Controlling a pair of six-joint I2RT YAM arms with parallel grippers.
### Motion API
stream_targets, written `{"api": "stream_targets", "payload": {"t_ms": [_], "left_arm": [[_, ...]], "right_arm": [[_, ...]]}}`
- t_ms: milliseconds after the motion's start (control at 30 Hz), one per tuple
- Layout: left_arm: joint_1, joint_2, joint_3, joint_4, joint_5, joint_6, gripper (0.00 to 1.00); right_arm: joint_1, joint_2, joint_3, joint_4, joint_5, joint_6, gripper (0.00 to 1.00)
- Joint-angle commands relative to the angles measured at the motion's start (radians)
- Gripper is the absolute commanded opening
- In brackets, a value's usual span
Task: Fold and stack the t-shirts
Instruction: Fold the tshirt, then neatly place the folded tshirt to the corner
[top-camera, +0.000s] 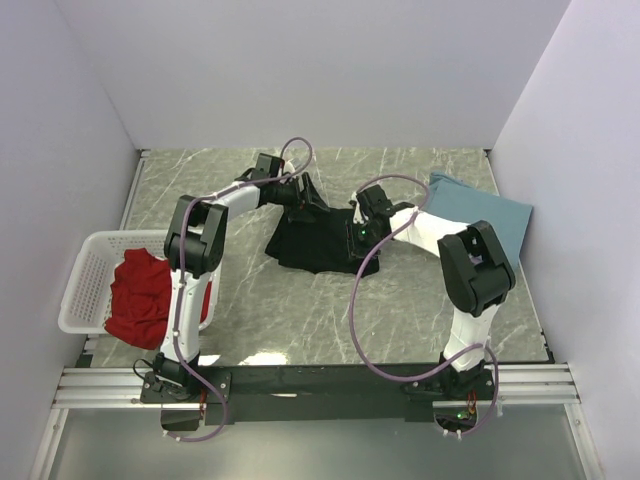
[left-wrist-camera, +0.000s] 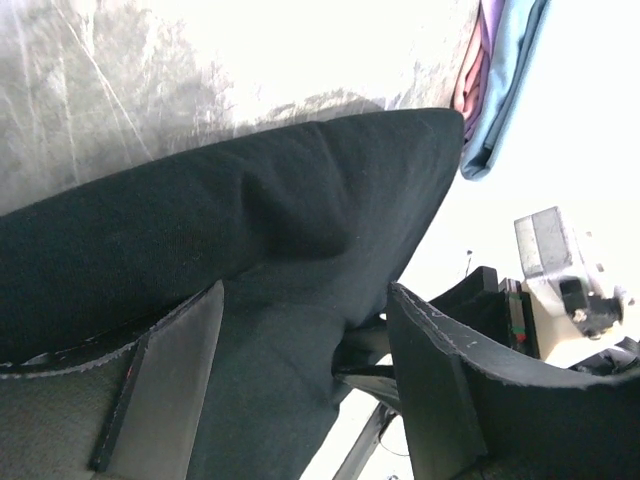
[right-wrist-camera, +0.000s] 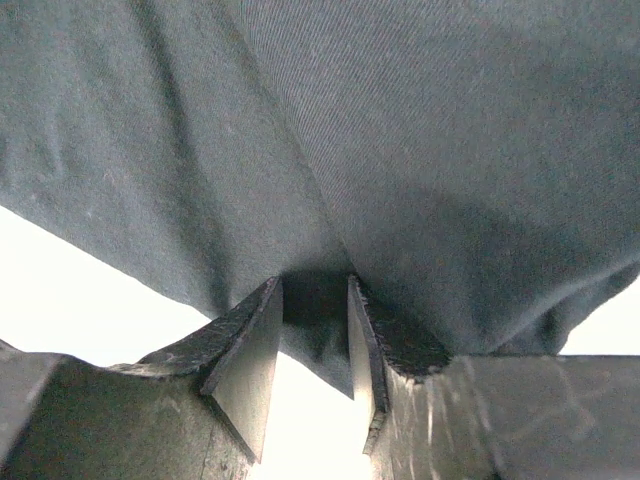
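The black t-shirt (top-camera: 310, 245) lies bunched in the middle of the table. My left gripper (top-camera: 303, 200) is at its far edge, jaws wide open. In the left wrist view (left-wrist-camera: 305, 310) a fold of the black cloth (left-wrist-camera: 250, 220) runs between the fingers (left-wrist-camera: 170, 380) without touching the right one. My right gripper (top-camera: 357, 228) is at the shirt's right edge, and the right wrist view (right-wrist-camera: 315, 290) shows its narrow jaws opening, with black cloth (right-wrist-camera: 400, 150) between them. The dusty-blue t-shirt (top-camera: 485, 208) lies flat at the back right. The red t-shirt (top-camera: 140, 290) hangs over the basket.
A white latticed basket (top-camera: 85, 275) stands at the table's left edge. White walls close in the left, back and right. The blue shirt's edge (left-wrist-camera: 505, 80) shows at the top right of the left wrist view. Purple cables loop off both arms.
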Motion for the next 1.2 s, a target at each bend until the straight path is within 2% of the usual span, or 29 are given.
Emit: {"api": "stream_targets", "payload": {"t_ms": [0, 200, 300, 400, 500, 567, 633, 833, 1167], "left_arm": [[0.015, -0.032, 0.055, 0.026, -0.033, -0.018, 0.72], [0.015, -0.102, 0.125, -0.029, -0.056, 0.011, 0.75], [0.021, -0.145, 0.124, -0.084, -0.110, 0.079, 0.76], [0.032, -0.202, 0.089, -0.175, -0.196, 0.155, 0.76], [0.040, -0.294, -0.031, -0.151, -0.300, 0.208, 0.77], [0.055, -0.299, -0.100, -0.208, -0.335, 0.256, 0.79], [0.067, -0.296, -0.126, -0.213, -0.328, 0.259, 0.79], [0.119, -0.302, -0.290, -0.065, -0.214, 0.203, 0.80], [0.124, -0.236, -0.332, -0.046, -0.142, 0.215, 0.81]], "right_arm": [[-0.002, -0.054, -0.011, -0.060, 0.058, -0.036, 0.40], [-0.109, -0.161, -0.007, -0.037, -0.020, 0.007, 0.48], [-0.181, -0.192, -0.014, -0.011, -0.075, 0.009, 0.59], [-0.227, -0.184, -0.004, 0.001, -0.112, -0.011, 0.66], [-0.260, -0.143, 0.019, 0.012, -0.148, -0.025, 0.72], [-0.289, -0.076, 0.036, 0.030, -0.199, -0.022, 0.78], [-0.292, -0.068, 0.042, 0.038, -0.201, -0.022, 0.78], [-0.330, 0.006, 0.059, 0.063, -0.222, -0.010, 0.80], [-0.343, 0.091, 0.075, 0.081, -0.247, -0.013, 0.80]]}}
